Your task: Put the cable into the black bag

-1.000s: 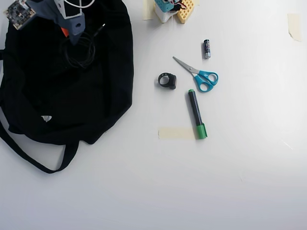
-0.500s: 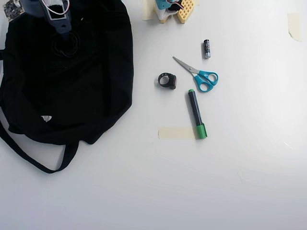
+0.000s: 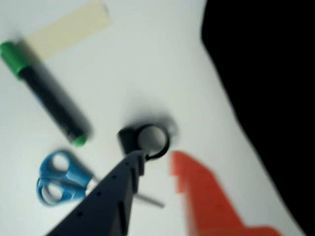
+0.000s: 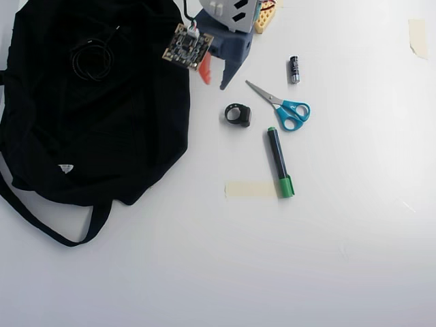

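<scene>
The black bag (image 4: pixel 95 116) lies flat at the left of the overhead view and fills the right edge of the wrist view (image 3: pixel 266 73). A thin black coiled cable (image 4: pixel 92 60) rests on the bag's upper part; I cannot tell whether it is inside the opening. My gripper (image 4: pixel 214 83) hovers just right of the bag's upper edge. Its jaws are open and empty, with a dark blue finger and an orange finger (image 3: pixel 197 191). In the wrist view the gripper (image 3: pixel 156 160) is right above a small black ring-shaped part (image 3: pixel 147 140). The cable is out of the wrist view.
On the white table right of the bag lie the black ring part (image 4: pixel 238 114), blue-handled scissors (image 4: pixel 286 109), a green-capped black marker (image 4: pixel 279 162), a beige tape strip (image 4: pixel 249 189) and a small battery (image 4: pixel 294 69). Another tape piece (image 4: pixel 417 35) is at the far right.
</scene>
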{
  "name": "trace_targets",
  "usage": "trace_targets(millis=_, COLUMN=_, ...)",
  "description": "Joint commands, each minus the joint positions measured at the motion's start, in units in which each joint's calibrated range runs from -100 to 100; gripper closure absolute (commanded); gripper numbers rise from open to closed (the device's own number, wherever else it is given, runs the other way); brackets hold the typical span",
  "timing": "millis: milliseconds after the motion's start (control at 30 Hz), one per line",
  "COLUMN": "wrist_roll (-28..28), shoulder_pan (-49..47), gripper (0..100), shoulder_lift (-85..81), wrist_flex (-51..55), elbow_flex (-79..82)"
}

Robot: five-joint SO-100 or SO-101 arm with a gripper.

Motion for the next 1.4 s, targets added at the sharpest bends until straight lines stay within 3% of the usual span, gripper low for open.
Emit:
trace_targets(millis=0, wrist_roll=-2.5, shoulder_pan=-3.6, gripper=98, shoulder_lift=-14.9, wrist_flex=-11.7, elbow_flex=19.2)
trace_targets(millis=133, wrist_roll=-2.0, shoulder_pan=-4.7, gripper=98, shoulder_lift=-20.4, wrist_flex=-17.2, elbow_flex=28.9)
trace_targets(millis=400, wrist_roll=6.1, shoulder_pan=-5.0, gripper=98, shoulder_lift=-22.3, wrist_flex=-18.6, elbow_flex=41.3)
trace_targets(millis=600, wrist_roll=6.3, shoulder_pan=-6.8, gripper=98, shoulder_lift=-27.0, wrist_flex=-18.6, elbow_flex=47.6)
trace_targets(millis=1367, wrist_roll=5.9, shoulder_pan=-12.7, gripper=98, shoulder_lift=-73.1, wrist_flex=-15.7, elbow_flex=81.7)
